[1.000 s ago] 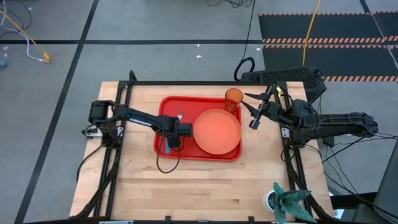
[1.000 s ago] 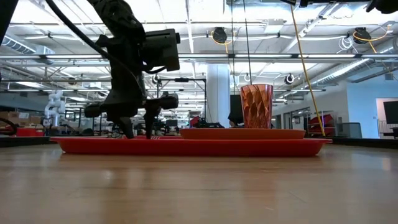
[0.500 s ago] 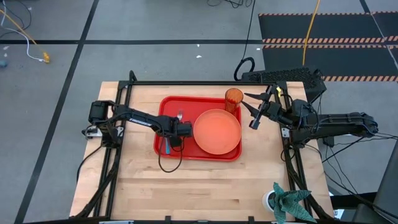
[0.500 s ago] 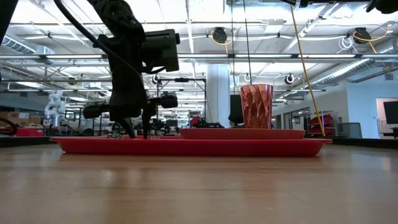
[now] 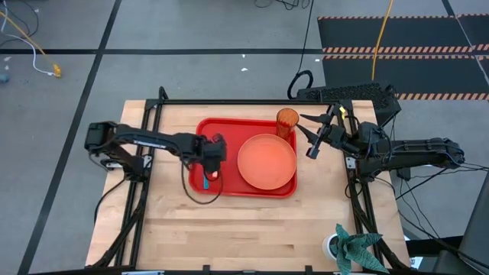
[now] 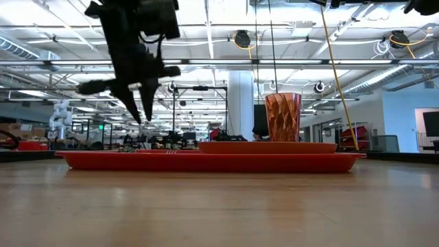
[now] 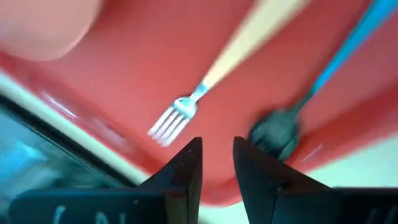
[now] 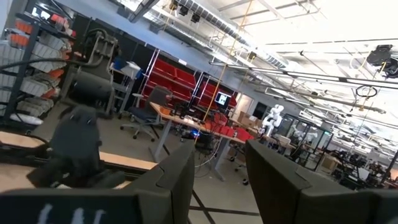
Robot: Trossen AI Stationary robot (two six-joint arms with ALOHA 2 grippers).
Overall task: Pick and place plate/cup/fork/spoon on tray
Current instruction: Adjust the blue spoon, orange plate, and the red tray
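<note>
The red tray lies on the table's far half. On it are the orange plate at its right and the amber cup, upright in its far right corner. The fork and the blue-handled spoon lie flat side by side at the tray's left end. The spoon's handle also shows in the high view. My left gripper hangs above them, clear of the tray, empty, with a narrow gap between its fingers. My right gripper waits open beyond the tray's right edge.
A black frame rail runs round the table's far half. A dark cable loop hangs over the tray's near left corner. A small potted plant stands at the near right corner. Bare wood lies in front of the tray.
My left gripper has gone up from the tray floor and a little toward the table's left and far edges, and now hangs well above the tray. The fork and spoon stay flat on the tray. My right arm has kept still.
</note>
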